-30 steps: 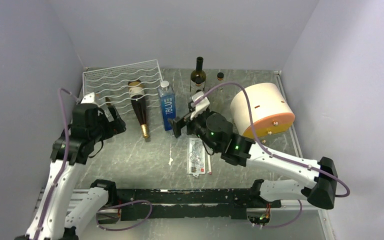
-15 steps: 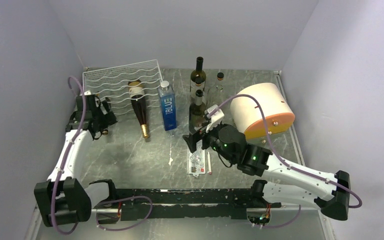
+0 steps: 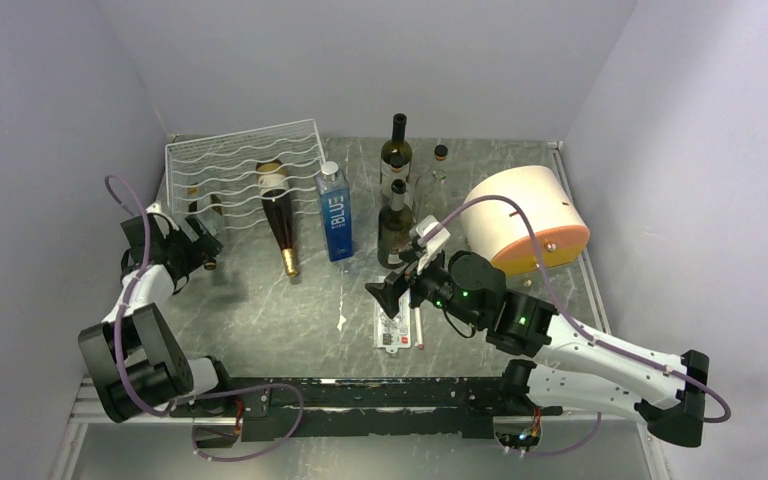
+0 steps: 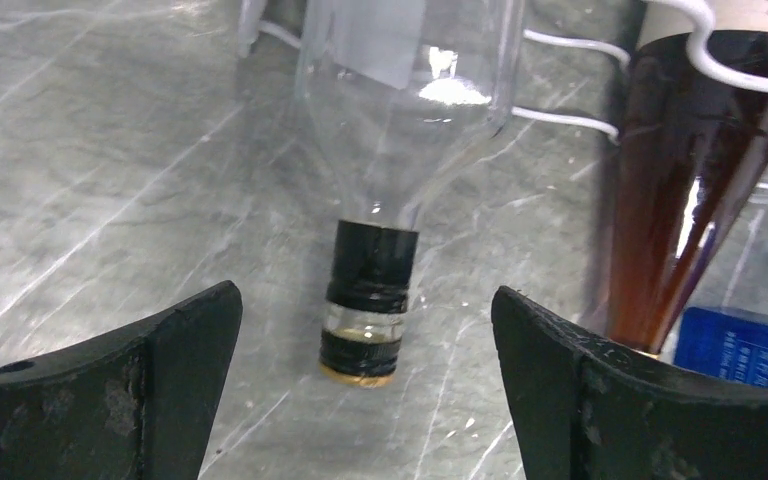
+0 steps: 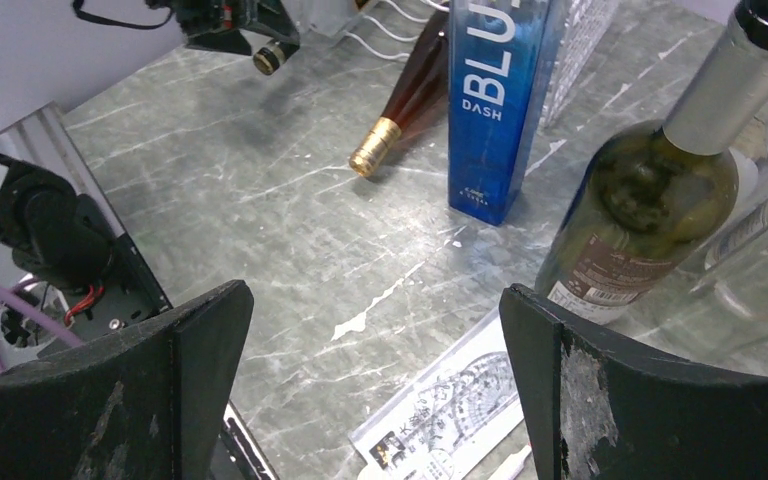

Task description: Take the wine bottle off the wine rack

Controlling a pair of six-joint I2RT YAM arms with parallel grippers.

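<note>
The white wire wine rack point(image 3: 245, 165) stands at the back left. A brown wine bottle point(image 3: 280, 215) with a gold cap lies on it, neck toward me, and it also shows in the left wrist view point(image 4: 690, 180). A clear bottle with a black-banded neck point(image 4: 370, 290) lies to its left. My left gripper point(image 3: 192, 247) is open, and in its wrist view point(image 4: 365, 295) the clear neck sits between the fingers, untouched. My right gripper point(image 3: 385, 290) is open and empty, and its wrist view point(image 5: 375, 300) looks over a protractor packet point(image 3: 392, 312).
A blue carton point(image 3: 335, 210) stands right of the rack. A green bottle point(image 3: 394, 225) stands upright by my right gripper, with a dark bottle point(image 3: 395, 150) and a small bottle point(image 3: 440, 165) behind it. A cream round box point(image 3: 525, 220) lies at the right. A pen point(image 3: 419, 325) lies by the packet.
My left arm has folded back and to the left, bringing its gripper low at the clear bottle's neck. My right arm has drawn back toward me, uncovering the green bottle.
</note>
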